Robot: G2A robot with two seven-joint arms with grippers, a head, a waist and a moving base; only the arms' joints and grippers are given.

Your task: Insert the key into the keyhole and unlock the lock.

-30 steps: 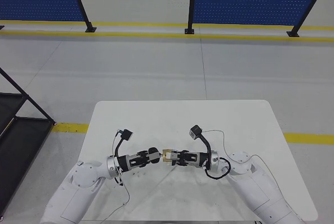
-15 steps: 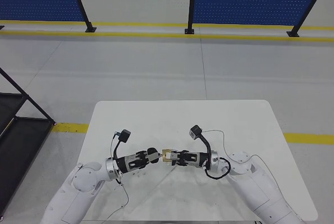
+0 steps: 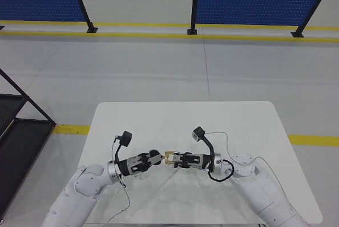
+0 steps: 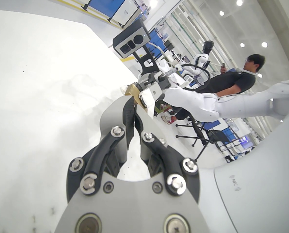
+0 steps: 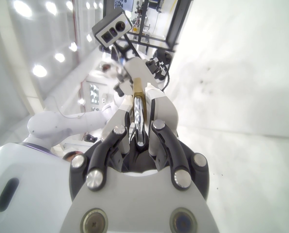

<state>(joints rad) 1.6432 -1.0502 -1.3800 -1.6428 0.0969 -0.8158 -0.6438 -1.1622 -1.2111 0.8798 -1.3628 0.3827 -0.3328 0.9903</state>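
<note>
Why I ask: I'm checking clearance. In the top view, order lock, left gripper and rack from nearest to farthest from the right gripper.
1. Lock: held in the right gripper, at its tip.
2. Left gripper: just past the lock, facing it.
3. Rack: on the floor, beyond the table on the left arm's side.

The lock (image 5: 138,88) is brass-gold, its shackle (image 5: 138,115) shiny silver, the table (image 3: 158,122) white, the right fingers (image 5: 162,107) white edged black.

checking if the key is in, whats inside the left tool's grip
The left tool is pinched shut, tips at the brass lock held by the right tool. Any key inside it is covered, and so is the keyhole.
</note>
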